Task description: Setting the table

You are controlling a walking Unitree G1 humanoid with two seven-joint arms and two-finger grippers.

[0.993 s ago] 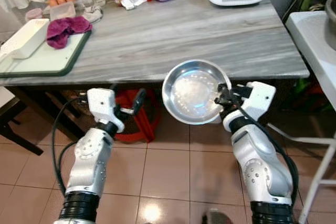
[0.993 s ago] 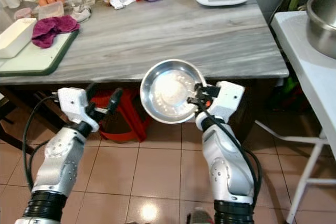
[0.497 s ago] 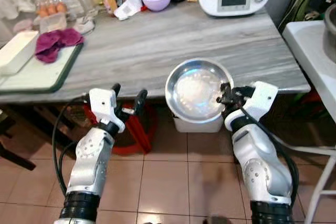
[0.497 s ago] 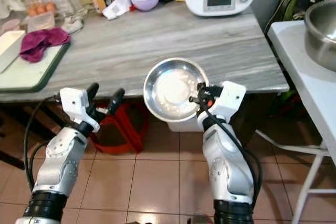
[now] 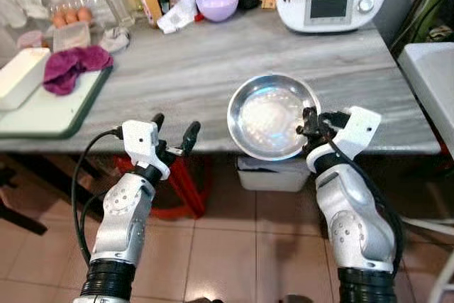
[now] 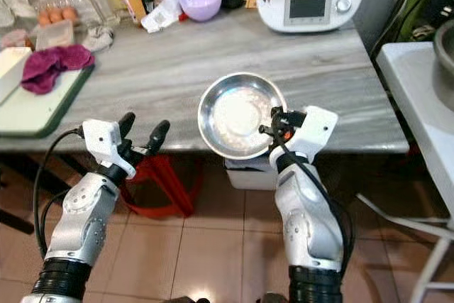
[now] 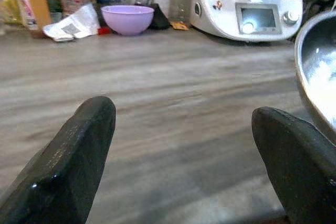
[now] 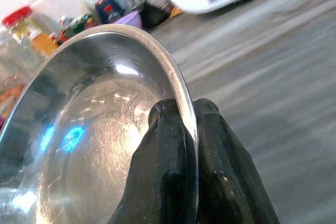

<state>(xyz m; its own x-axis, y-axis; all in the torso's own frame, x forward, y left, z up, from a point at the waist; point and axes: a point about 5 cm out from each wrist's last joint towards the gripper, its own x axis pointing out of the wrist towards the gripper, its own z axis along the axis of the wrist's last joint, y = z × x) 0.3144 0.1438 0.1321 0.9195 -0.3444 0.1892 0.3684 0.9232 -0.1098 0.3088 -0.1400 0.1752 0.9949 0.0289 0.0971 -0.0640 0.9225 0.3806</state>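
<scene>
Left eye view: right pincer [image 5: 309, 120] pinches steel bowl [image 5: 272, 115] rim over table [image 5: 213, 69] edge; left pincer [image 5: 174, 133] spread, empty.

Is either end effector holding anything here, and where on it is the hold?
The right end effector holds the steel bowl, its fingers pinched on the rim, one inside and one outside. The left end effector is open and holds nothing.

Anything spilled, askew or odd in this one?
Nothing spilled or damaged. The right gripper pinches the steel bowl by its rim, held above the table edge. The left gripper is open and holds nothing.
</scene>
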